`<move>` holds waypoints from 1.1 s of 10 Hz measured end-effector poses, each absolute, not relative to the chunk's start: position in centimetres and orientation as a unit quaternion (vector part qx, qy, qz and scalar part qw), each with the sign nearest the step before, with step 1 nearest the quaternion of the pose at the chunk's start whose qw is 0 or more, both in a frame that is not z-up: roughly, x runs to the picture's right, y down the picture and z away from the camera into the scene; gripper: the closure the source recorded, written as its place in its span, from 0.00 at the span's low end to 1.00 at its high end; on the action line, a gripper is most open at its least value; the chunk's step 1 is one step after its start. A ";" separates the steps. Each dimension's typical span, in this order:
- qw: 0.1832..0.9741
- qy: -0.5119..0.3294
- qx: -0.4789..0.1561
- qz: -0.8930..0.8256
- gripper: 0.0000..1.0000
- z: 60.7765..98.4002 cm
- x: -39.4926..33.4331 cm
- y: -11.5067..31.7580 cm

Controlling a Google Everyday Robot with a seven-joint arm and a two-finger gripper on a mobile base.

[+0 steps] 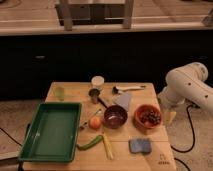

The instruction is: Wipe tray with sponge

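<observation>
The dark-green tray (50, 132) lies at the front left of the wooden table and holds nothing. The blue-grey sponge (140, 145) rests flat on the table near the front right corner. My white arm hangs beside the table's right edge. Its gripper (170, 118) points down just right of the orange bowl. It is open with nothing in it, well above and to the right of the sponge and far from the tray.
Between tray and sponge lie a green vegetable (90, 143) and a yellow stick (107, 146). A brown bowl (115, 116), an orange fruit (95, 122), an orange bowl (148, 116), a folded cloth (122, 100), cups (94, 95) and a utensil (127, 89) fill the middle and back.
</observation>
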State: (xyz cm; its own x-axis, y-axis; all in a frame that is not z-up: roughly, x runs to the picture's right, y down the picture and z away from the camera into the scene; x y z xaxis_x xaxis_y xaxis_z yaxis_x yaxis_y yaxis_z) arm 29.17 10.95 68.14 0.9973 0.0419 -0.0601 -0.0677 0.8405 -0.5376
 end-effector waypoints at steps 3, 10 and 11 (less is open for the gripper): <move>0.959 0.023 -0.281 0.029 0.20 68.1 29.2 11.0; 0.959 0.030 -0.283 0.005 0.20 67.6 27.0 13.1; 0.959 0.031 -0.282 0.000 0.20 67.6 26.4 13.4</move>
